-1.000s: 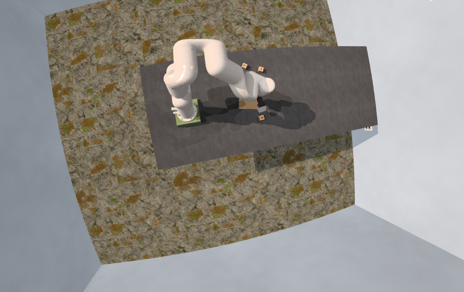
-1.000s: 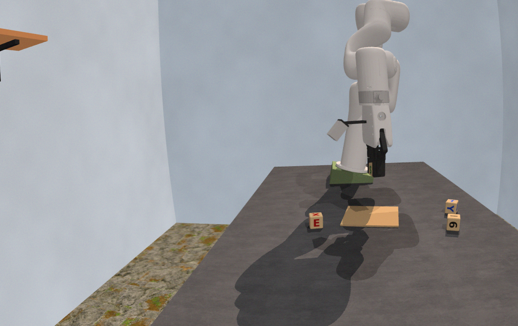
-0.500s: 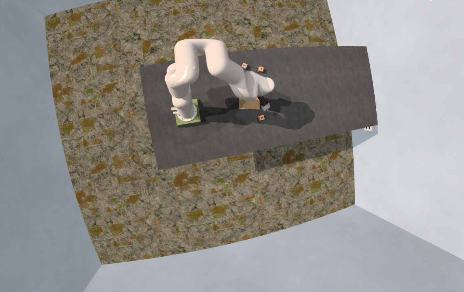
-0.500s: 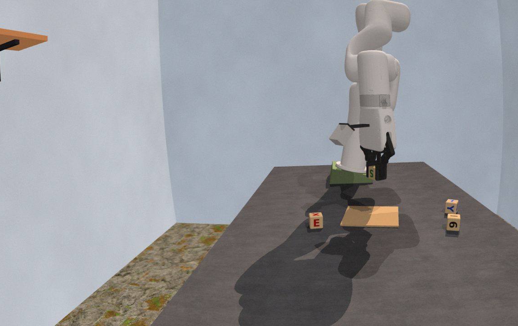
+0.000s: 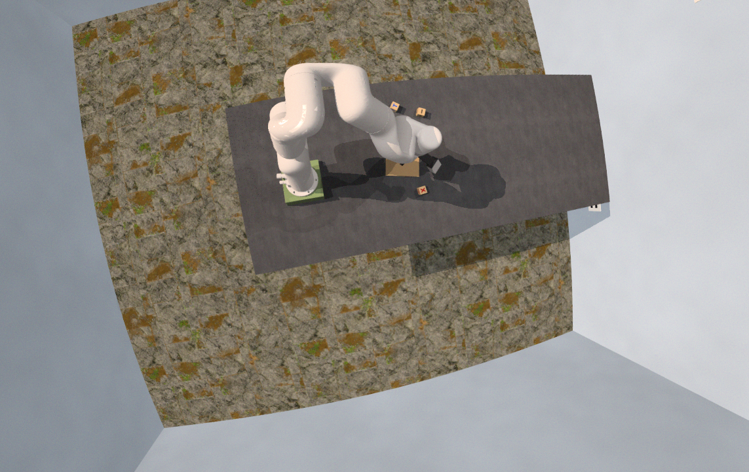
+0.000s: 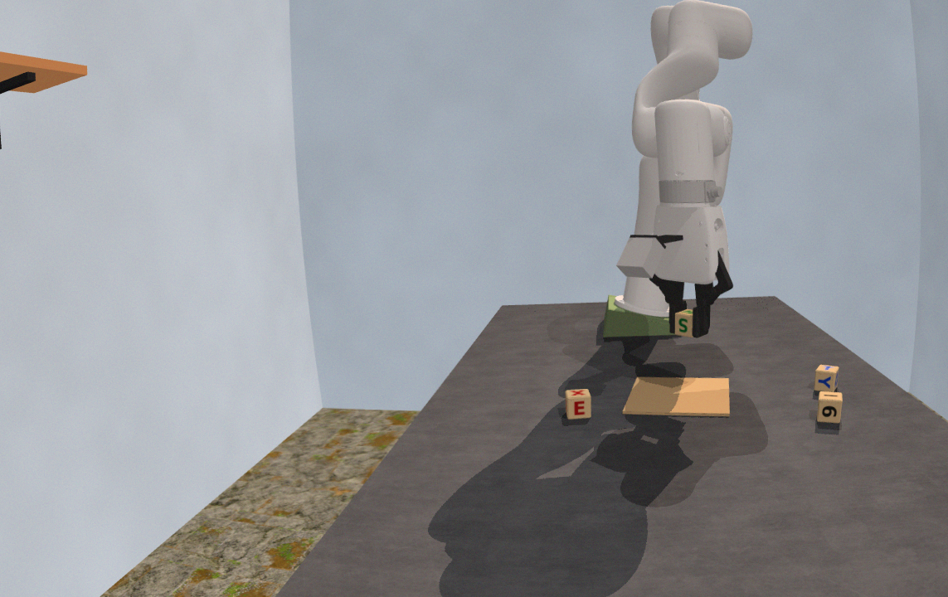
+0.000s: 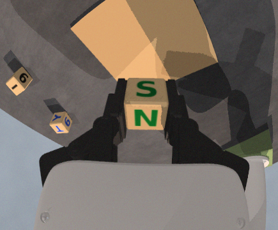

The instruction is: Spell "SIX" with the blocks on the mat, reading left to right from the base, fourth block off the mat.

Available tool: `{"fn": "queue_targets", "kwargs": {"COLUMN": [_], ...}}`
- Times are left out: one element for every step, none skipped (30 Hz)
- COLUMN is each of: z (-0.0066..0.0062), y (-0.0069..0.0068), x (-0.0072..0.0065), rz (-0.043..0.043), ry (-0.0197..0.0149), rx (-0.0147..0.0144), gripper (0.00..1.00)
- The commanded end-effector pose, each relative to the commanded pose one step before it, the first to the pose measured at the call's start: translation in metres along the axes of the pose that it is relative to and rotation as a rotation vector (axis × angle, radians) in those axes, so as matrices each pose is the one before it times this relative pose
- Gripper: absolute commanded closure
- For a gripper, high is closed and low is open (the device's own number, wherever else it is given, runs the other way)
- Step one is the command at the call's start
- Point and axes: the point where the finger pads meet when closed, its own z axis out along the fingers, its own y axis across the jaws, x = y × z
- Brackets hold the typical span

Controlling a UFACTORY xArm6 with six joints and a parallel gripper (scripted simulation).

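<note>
My gripper [image 6: 688, 325] [image 7: 146, 92] is shut on the S block [image 6: 683, 324] [image 7: 145, 104], a wooden cube with green S and N faces showing. It hangs in the air above the tan mat [image 5: 403, 169] [image 6: 678, 395] [image 7: 113, 34]; in the top view the arm hides it. The X block [image 5: 422, 190] [image 6: 578, 404], with a red X on top and an E on its side, lies off the mat on one side. On the other side lie the I block [image 5: 420, 111] [image 6: 828, 406] [image 7: 18, 81], showing a 6 on its side, and a blue-lettered block [image 5: 395, 106] [image 6: 825, 377] [image 7: 61, 122].
The dark table [image 6: 685, 504] [image 5: 541, 146] carries the arm's green base [image 5: 305, 196] [image 6: 622, 323] behind the mat. A wooden wall shelf [image 6: 2, 70] hangs far left.
</note>
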Motion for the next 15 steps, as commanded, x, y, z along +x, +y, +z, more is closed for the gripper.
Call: {"fn": "queue_targets", "kwargs": {"z": [0.00248,0.00070,0.00067,0.00067,0.00067,0.00067,0.00067,0.00066,0.00065,0.00068,0.00067,0.00000,0.00000,0.00191,0.00059], "y": [-0.00105,-0.00001,-0.00001,-0.00001,-0.00001,-0.00001,-0.00001,-0.00001,-0.00001,-0.00001,-0.00001,0.00000,0.00000,-0.00001,0.00000], "x": [0.00078,-0.00004,-0.00004,-0.00004,-0.00004,-0.00004,-0.00004,-0.00004,-0.00004,-0.00005,-0.00005,0.00000,0.00000,-0.00014,-0.00004], "rz": [-0.13864,-0.02493,-0.02379,-0.02379,-0.02387,-0.02385,-0.02400,-0.02372,-0.02340,-0.02437,-0.02380,0.00000,0.00000,-0.06828,-0.02106], "ry": [-0.00128,0.00001,0.00001,0.00001,0.00001,0.00001,0.00001,0.00001,0.00001,0.00001,0.00001,0.00000,0.00000,0.00003,0.00001], "rx": [0.01226,-0.00002,-0.00002,-0.00002,-0.00003,-0.00003,-0.00003,-0.00004,-0.00004,-0.00004,-0.00005,0.00000,0.00000,-0.00016,-0.00005], "gripper": [0.73,0.73,0.73,0.73,0.73,0.73,0.73,0.73,0.73,0.73,0.73,0.73,0.73,0.73,0.73]}}
